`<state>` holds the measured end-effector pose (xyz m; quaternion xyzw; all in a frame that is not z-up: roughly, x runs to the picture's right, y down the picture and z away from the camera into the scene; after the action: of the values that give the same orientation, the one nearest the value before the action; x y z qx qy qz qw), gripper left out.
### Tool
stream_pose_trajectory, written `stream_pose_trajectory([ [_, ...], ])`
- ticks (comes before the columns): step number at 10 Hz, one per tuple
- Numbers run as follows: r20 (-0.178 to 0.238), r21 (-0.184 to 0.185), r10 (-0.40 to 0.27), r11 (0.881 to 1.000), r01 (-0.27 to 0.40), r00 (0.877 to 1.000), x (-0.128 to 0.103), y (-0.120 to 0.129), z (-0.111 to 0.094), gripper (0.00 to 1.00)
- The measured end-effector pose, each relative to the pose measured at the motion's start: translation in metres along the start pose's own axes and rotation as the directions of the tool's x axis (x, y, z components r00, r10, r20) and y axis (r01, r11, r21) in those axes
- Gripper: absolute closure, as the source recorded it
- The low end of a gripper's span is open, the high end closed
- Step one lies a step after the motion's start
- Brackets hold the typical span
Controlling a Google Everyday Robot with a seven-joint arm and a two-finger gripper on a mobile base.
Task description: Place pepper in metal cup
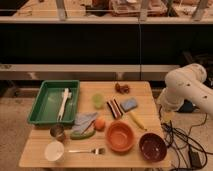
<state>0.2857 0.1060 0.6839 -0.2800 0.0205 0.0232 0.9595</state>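
Observation:
The pepper (pixel 82 134), small, green and glossy, lies on the wooden table (pixel 145 92) at the front left, against a blue cloth (pixel 84 121). The metal cup (pixel 57 131) stands upright just left of the pepper, almost touching it. My white arm (pixel 187 87) is folded beside the table's right edge. My gripper (pixel 166 111) hangs low at the arm's end by that edge, far from the pepper and the cup, holding nothing that I can see.
A green tray (pixel 42 107) with white utensils sits at the back left. Also on the table are a white cup (pixel 54 150), a fork (pixel 87 150), an orange bowl (pixel 120 136), a dark red bowl (pixel 152 146), an orange fruit (pixel 100 123), a pale green lump (pixel 98 101), a yellow banana-like piece (pixel 137 120) and a blue sponge (pixel 129 104). Cables lie on the floor at the right.

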Motion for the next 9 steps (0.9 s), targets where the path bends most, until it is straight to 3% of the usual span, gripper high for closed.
stream_pose_trajectory([
  [8, 0.001, -0.001, -0.004, 1.000, 0.004, 1.000, -0.001, 0.001, 0.000, 0.35],
  [9, 0.012, -0.001, -0.048, 0.999, 0.048, 0.999, -0.011, 0.004, 0.000, 0.35],
])
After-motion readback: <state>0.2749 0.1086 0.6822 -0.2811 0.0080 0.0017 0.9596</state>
